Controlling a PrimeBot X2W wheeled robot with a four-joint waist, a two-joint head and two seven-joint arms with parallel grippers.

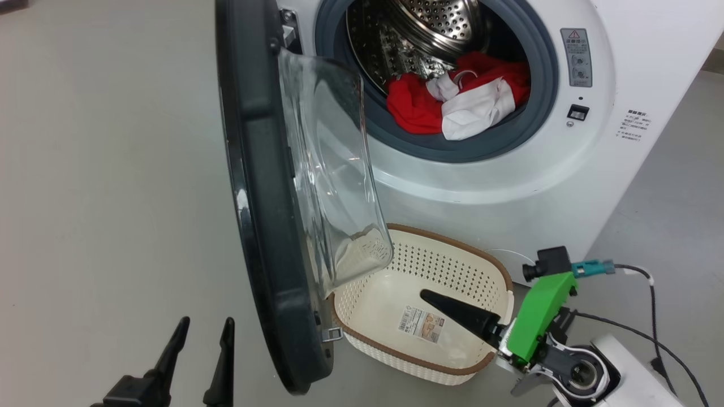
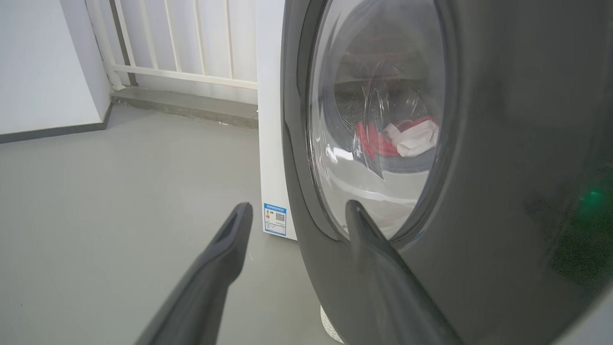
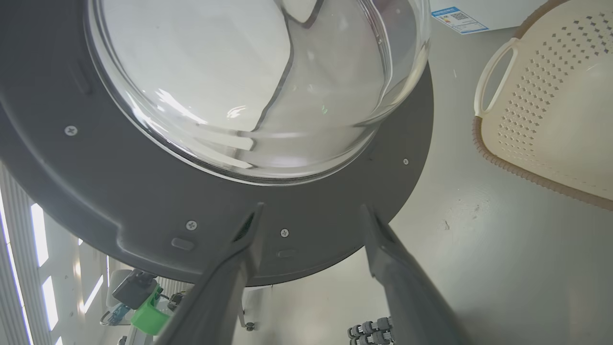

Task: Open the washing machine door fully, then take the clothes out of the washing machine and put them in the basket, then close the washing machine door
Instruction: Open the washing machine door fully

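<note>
The washing machine door (image 1: 260, 198) stands swung open, edge-on to me, its glass bowl facing right. Red and white clothes (image 1: 458, 104) lie in the steel drum of the white washing machine (image 1: 565, 169). The cream basket (image 1: 452, 249) sits on the floor below the opening and holds no clothes. My left gripper (image 1: 205, 330) is open, low and left of the door; its own view has the door's outer face (image 2: 503, 143) close on the right. My right gripper (image 3: 311, 211) is open and holds nothing, pointing at the door's inner rim (image 3: 143, 191); one finger (image 1: 458, 314) reaches over the basket.
Grey floor (image 1: 102, 169) spreads wide to the left of the door. A black cable (image 1: 650, 316) hangs from my right wrist camera, above the floor at the right. A white railing (image 2: 182, 43) and a wall stand behind the machine.
</note>
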